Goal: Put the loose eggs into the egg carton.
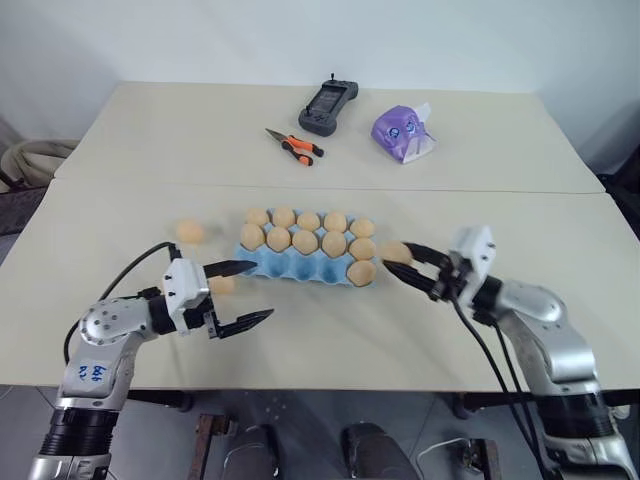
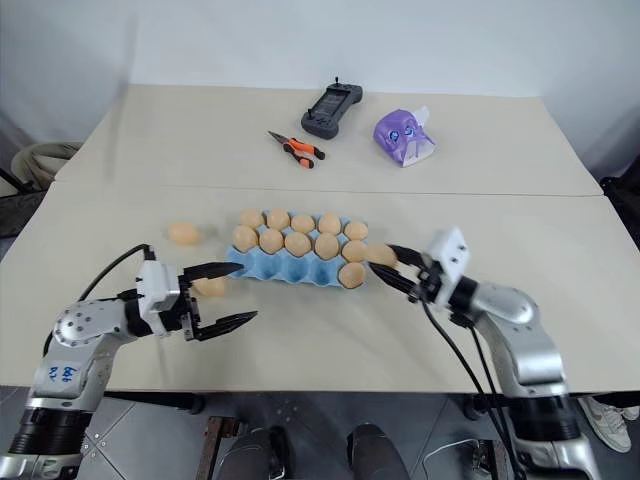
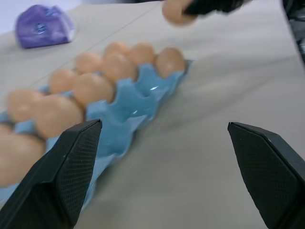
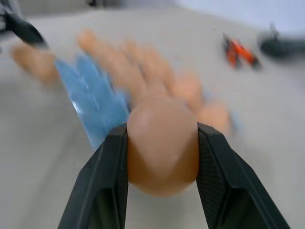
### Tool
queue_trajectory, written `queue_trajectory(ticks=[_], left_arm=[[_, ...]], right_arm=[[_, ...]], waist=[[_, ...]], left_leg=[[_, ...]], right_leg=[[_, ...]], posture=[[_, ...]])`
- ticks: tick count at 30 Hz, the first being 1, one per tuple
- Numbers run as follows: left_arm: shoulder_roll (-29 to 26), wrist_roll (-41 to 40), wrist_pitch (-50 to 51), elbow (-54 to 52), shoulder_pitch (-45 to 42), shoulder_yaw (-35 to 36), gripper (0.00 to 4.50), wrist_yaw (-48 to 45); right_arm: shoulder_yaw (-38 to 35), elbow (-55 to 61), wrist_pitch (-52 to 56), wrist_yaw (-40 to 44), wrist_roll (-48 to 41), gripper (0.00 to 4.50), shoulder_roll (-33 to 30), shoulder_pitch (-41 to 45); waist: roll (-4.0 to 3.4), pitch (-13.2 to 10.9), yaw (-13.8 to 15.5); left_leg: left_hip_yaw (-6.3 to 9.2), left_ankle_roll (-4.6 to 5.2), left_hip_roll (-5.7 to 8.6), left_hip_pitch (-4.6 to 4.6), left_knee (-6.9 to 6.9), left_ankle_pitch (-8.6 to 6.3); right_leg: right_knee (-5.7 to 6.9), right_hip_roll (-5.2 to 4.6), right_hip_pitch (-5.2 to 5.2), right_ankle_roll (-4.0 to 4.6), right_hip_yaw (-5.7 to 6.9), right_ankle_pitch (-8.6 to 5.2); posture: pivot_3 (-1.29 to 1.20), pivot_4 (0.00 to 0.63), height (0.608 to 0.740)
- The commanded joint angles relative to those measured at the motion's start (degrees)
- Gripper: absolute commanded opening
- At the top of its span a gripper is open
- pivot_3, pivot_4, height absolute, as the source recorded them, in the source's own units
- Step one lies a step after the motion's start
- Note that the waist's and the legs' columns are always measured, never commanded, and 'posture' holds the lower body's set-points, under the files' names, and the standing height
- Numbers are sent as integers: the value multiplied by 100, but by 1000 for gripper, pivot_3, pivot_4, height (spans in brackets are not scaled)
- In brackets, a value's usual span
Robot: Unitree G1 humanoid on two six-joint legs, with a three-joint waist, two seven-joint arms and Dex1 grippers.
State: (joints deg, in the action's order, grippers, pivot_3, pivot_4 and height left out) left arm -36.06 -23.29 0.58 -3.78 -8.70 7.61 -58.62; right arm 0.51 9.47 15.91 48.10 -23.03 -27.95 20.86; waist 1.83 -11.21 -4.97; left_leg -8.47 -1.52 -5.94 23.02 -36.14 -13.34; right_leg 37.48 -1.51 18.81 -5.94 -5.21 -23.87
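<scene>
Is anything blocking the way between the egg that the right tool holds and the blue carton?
Nothing visible does. The held egg hangs just beside the egg carton, whose near row still has empty cups.

Blue egg carton (image 1: pixel 270 262) mostly filled, two loose eggs (image 1: pixel 190 232) beside it

Table (image 1: pixel 120 130): carton (image 1: pixel 262 263), two loose eggs (image 1: pixel 190 232), pliers (image 1: pixel 294 146), perhaps remote (image 1: pixel 328 108), tissues (image 1: pixel 404 133)

The left gripper (image 1: pixel 243 293) is level with its fingers spread wide and empty, pointing to about 3 o'clock, while the right gripper (image 1: pixel 399 262) points to 9 o'clock, clamped on an egg (image 4: pixel 163 144).
</scene>
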Motion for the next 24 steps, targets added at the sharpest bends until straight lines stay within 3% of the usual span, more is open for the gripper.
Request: queue_trajectory(ticks=[1,6,11,12,18,19,24], left_arm=[[-27,-27,-67,-38,133,186,4500,109],[4,-16,-48,-199,267,209,4500,254],[-18,-50,-37,-332,398,296,4500,408],[-22,-51,-37,-350,425,311,4500,436],[8,-181,102,-590,632,502,4500,711],[9,-188,104,-638,679,551,4500,749],[-22,-309,211,-868,1167,1221,4500,1103]], right_arm=[[456,86,345,-311,224,1572,294,386],[1148,-239,259,-170,691,1572,530,807],[1189,-274,547,79,466,1572,531,786],[1194,-234,510,153,447,2254,513,763],[778,-109,239,160,306,4309,483,622],[686,-79,200,195,264,4492,424,554],[-54,120,-383,798,-12,4492,-233,-304]], waist=[[0,0,19],[1,0,45],[2,1,34],[2,1,31],[3,1,8],[3,1,12],[4,1,37]], left_leg=[[0,-1,1,3,4,1],[-14,5,13,32,1,-2],[-25,8,12,42,0,-4],[-25,7,10,42,0,-3],[-29,1,5,39,2,0],[-29,0,5,39,2,0],[-28,8,10,40,5,-5]], right_leg=[[2,-3,7,2,0,-1],[1,-4,38,1,-1,-2],[3,-3,53,0,-6,-3],[5,-3,54,0,-7,-3],[15,-2,62,1,-13,-3],[15,-2,62,1,-13,-3],[-1,-4,53,1,-11,-3]], posture=[[0,150,740],[0,150,740],[0,150,740],[0,150,740],[0,150,740],[0,150,740],[0,150,740]])
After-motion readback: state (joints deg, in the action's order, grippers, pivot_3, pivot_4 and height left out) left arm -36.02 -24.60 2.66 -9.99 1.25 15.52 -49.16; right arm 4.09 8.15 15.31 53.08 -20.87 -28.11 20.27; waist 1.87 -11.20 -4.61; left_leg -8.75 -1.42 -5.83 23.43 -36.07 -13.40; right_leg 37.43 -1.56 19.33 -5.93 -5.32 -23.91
